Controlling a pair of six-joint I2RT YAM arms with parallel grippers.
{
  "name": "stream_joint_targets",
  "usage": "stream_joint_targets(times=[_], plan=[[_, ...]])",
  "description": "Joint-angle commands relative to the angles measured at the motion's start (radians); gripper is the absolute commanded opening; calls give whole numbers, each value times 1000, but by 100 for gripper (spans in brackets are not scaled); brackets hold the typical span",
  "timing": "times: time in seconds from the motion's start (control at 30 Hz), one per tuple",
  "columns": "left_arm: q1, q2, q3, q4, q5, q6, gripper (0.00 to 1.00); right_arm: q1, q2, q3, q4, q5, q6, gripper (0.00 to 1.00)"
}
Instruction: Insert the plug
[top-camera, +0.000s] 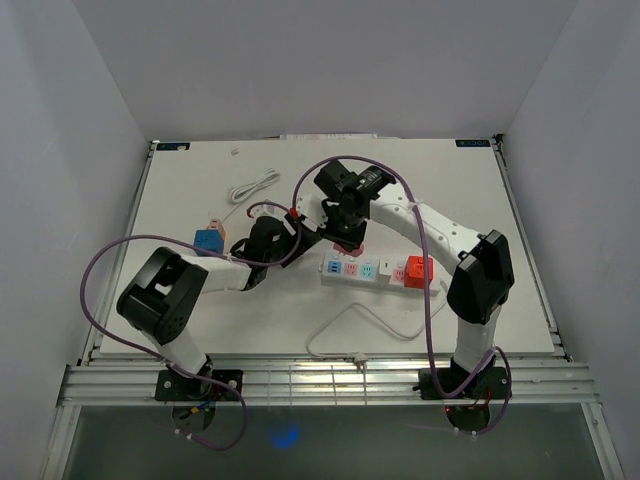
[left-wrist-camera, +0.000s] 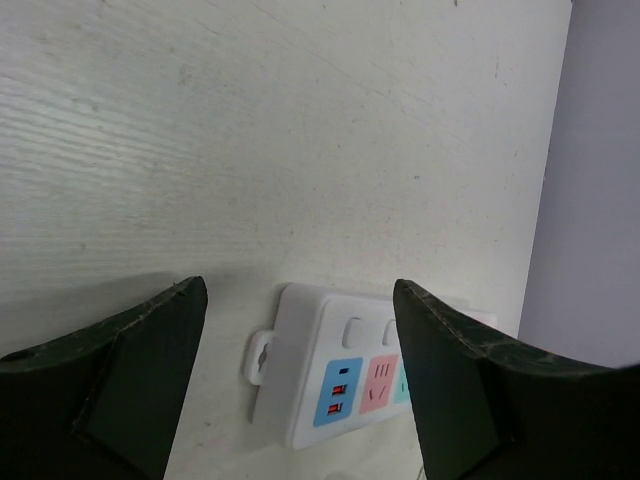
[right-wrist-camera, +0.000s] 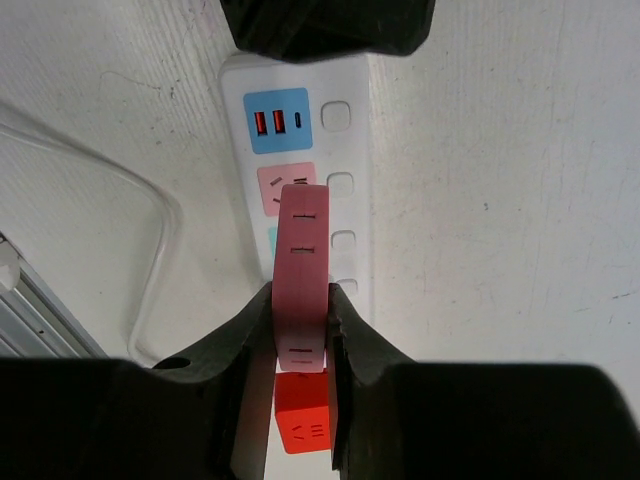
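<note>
Right gripper (right-wrist-camera: 300, 300) pinches pink plug (right-wrist-camera: 302, 250); line up over power strip (right-wrist-camera: 350, 150) socket, push straight down (left gripper (left-wrist-camera: 298, 290) spread wide, empty).

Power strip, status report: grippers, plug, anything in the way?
Left gripper: jaws open, empty, over USB end of power strip. Right gripper: jaws shut on pink plug, over the strip's sockets. Red adapter at far end; nothing seen blocking.
</note>
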Motion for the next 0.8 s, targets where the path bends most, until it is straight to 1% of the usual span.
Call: stream_joint_targets(times=[0.0,0.07,0.1,0.2,0.23,0.33,0.63,0.67,0.77], plan=[[21,-100,-44,-75,-24,19,86,6,26,-1,-35,15,25,8],[33,-134,-62,-110,-22,22,85,6,43,-1,-46,22,32,8],[36,-145,-68,-117,14,23,85,6,46,0,-47,20,34,8],[39,-198,-99,-137,18,31,85,6,56,11,-50,22,45,8],[39,-212,-106,-141,16,34,85,4,64,14,-52,64,49,8],[42,-266,-131,-169,14,40,85,6,78,0,-52,86,54,8],[48,-370,-146,-259,-7,66,85,6,93,-23,-44,75,49,8],[50,-376,-145,-281,-37,68,85,7,90,-29,-41,72,48,8],[57,-398,-133,-324,-27,76,86,7,87,-36,-32,74,45,8]])
